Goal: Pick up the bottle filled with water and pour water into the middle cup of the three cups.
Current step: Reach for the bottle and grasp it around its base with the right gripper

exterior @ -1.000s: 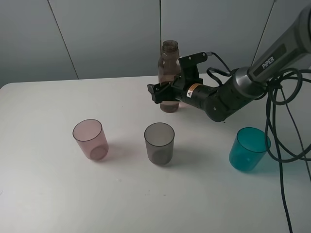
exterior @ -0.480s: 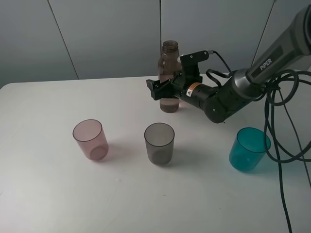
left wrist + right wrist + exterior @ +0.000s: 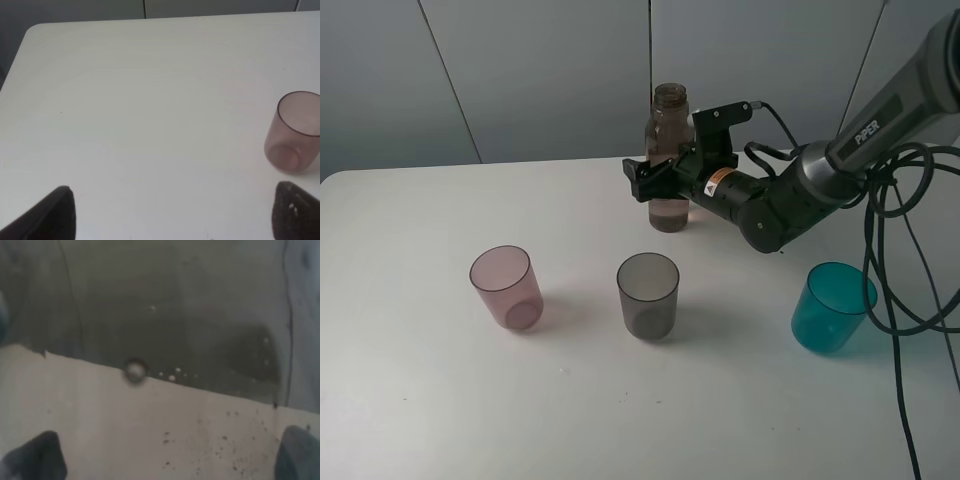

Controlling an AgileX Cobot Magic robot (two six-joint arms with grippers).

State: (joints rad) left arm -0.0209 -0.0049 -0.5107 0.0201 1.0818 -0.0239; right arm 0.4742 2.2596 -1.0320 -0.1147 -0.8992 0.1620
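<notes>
The bottle (image 3: 670, 140), tall, smoky-brown and capless, stands upright at the back of the white table. My right gripper (image 3: 665, 186) reaches in from the right with a finger on each side of the bottle's lower half, open. The right wrist view is filled by the bottle (image 3: 160, 315), its water line and pale band close up, a fingertip in each lower corner. The smoky-grey middle cup (image 3: 648, 294) stands in front, between the pink cup (image 3: 506, 287) and the teal cup (image 3: 832, 306). My left gripper (image 3: 172, 215) is open over bare table, near the pink cup (image 3: 295, 132).
Black cables (image 3: 900, 290) hang down the right side, behind and beside the teal cup. The right arm (image 3: 790, 200) stretches across the back right of the table (image 3: 420, 400). A grey wall stands behind the table.
My right gripper has moved slightly up and further around the bottle, and its fingers have drawn in a little. The bottle and cups have not moved.
</notes>
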